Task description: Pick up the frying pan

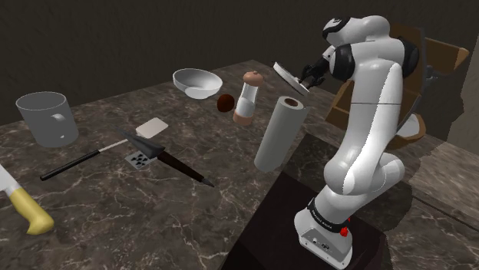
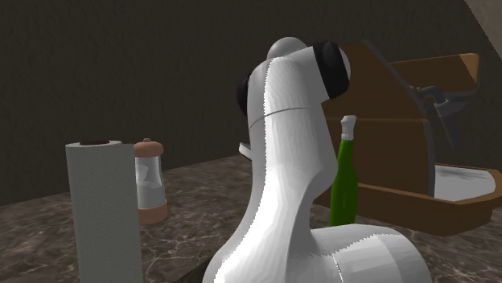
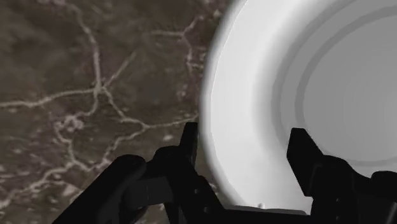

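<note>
1. Wrist view: dark veined worktop (image 3: 95,95) is seen beside the frying pan (image 3: 331,83). The pan's rim is straddled by the gripper (image 3: 245,137), with one finger outside the wall and one inside, and the fingers appear clamped on it.
2. In the shoulder view the frying pan (image 1: 289,77) is seen tilted and raised off the surface, over the worktop's far right corner.
3. Handling, judged: the frying pan is taken as rigid, smooth-walled and likely slippery, of moderate weight and not fragile. The rim hold is off-centre, so swinging or slipping is to be expected. No handle can be made out, though one would be the firmer hold.
4. Shapes, shoulder view:
   - A yellow-handled knife (image 1: 27,209) is laid at the near left corner.
   - A grey mug (image 1: 47,119), an open cylinder with a side handle, is set by the left edge.
   - A white bowl (image 1: 197,82), shallow and round, is set by the far edge.
   - A pepper mill (image 1: 246,98) is drawn with a pale body and brown cap.
   - A paper towel roll (image 1: 279,134), a plain cylinder leaning somewhat, is set near the right edge.
</note>
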Robot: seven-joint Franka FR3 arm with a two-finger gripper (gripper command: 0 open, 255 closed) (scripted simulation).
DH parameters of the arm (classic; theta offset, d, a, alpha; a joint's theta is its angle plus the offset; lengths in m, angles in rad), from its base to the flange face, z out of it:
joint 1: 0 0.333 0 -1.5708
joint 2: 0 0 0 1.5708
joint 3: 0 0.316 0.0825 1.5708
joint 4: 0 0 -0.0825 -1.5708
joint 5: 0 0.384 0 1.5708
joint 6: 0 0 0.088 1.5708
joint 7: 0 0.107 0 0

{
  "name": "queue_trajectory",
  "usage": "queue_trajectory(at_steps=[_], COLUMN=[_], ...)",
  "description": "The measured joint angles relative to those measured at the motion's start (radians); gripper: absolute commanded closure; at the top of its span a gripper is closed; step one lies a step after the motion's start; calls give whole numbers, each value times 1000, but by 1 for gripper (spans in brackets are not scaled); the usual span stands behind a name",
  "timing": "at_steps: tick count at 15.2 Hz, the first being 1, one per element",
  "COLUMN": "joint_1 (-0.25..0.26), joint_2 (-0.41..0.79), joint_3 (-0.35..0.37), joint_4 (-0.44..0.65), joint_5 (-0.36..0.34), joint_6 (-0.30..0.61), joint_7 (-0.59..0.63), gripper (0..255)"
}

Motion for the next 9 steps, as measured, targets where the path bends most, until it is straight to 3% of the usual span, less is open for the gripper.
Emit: queue_trajectory(at_steps=[3, 6, 9], joint_1=[2, 14, -21], joint_2=[-8, -12, 25], joint_3=[-10, -5, 10], joint_4=[-19, -50, 18], joint_5=[-41, 9, 24], joint_6=[45, 11, -59], joint_7=[7, 3, 10], gripper=[255, 255, 255])
